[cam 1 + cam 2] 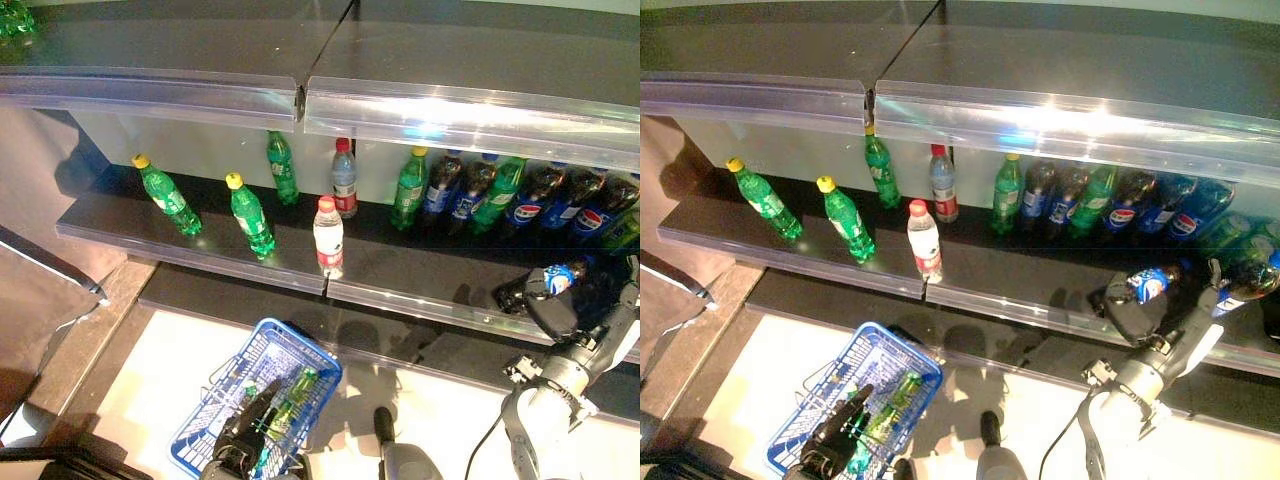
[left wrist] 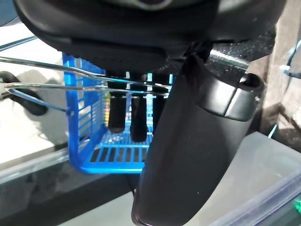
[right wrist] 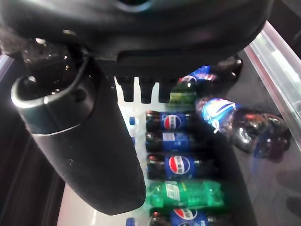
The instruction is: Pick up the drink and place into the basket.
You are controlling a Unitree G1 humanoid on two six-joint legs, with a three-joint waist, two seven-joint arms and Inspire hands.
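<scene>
A dark cola bottle (image 1: 552, 279) with a blue label lies on its side near the front edge of the lower shelf (image 1: 400, 270); the right wrist view shows the same cola bottle (image 3: 240, 127). My right hand (image 1: 553, 312) hovers just in front of and below it, fingers (image 3: 151, 90) extended and apart from the bottle, holding nothing. The blue basket (image 1: 222, 398) hangs low at the front, with green bottles (image 1: 297, 391) inside. My left hand (image 1: 243, 432) is over it, fingers (image 2: 115, 110) hooked round the basket's wire handle (image 2: 56, 87).
Several green, clear and cola bottles stand along the shelf, with a water bottle (image 1: 328, 236) at its front edge and cola bottles (image 1: 530, 200) crowded at the right. A clear-fronted upper shelf (image 1: 450, 110) overhangs them. A lower ledge (image 1: 430, 350) runs beneath the shelf.
</scene>
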